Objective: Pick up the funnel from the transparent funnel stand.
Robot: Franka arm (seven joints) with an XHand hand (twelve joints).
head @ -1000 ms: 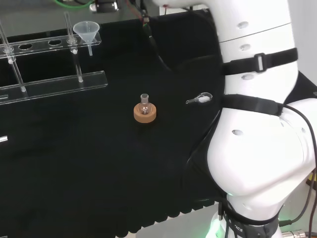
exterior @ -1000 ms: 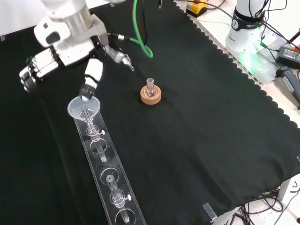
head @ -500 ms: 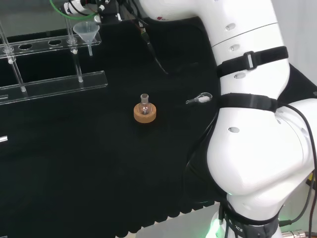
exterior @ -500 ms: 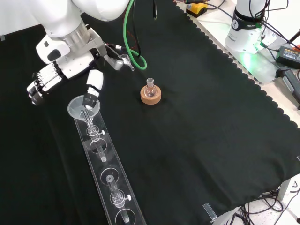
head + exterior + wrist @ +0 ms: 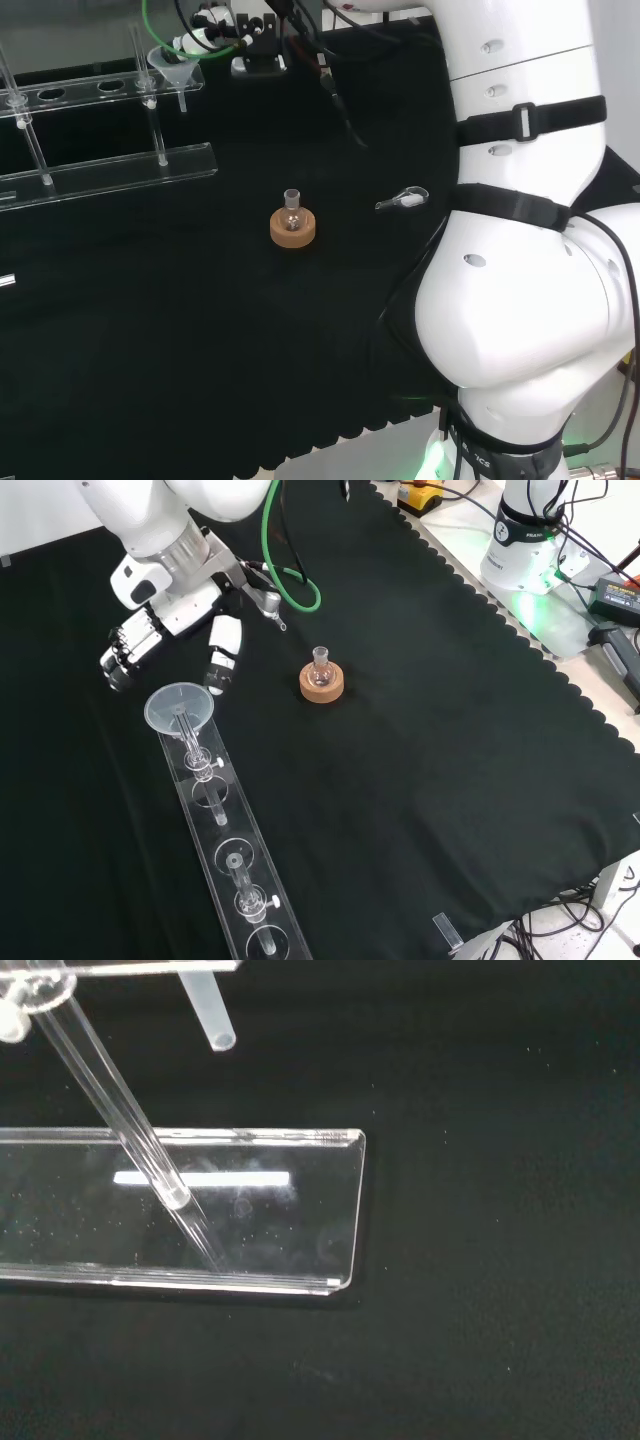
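The funnel (image 5: 178, 706) was left seated in the far end hole of the clear stand (image 5: 240, 880), ungrasped, while the hand (image 5: 165, 630) was held just beyond it with fingers relaxed, so the pick-up remained undone.

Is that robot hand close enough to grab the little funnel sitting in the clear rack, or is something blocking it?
Probably yes. In the front view the hand hovers just beside the funnel, which sits at the end of the clear stand. Nothing lies between them, and the funnel's rim is open from above.
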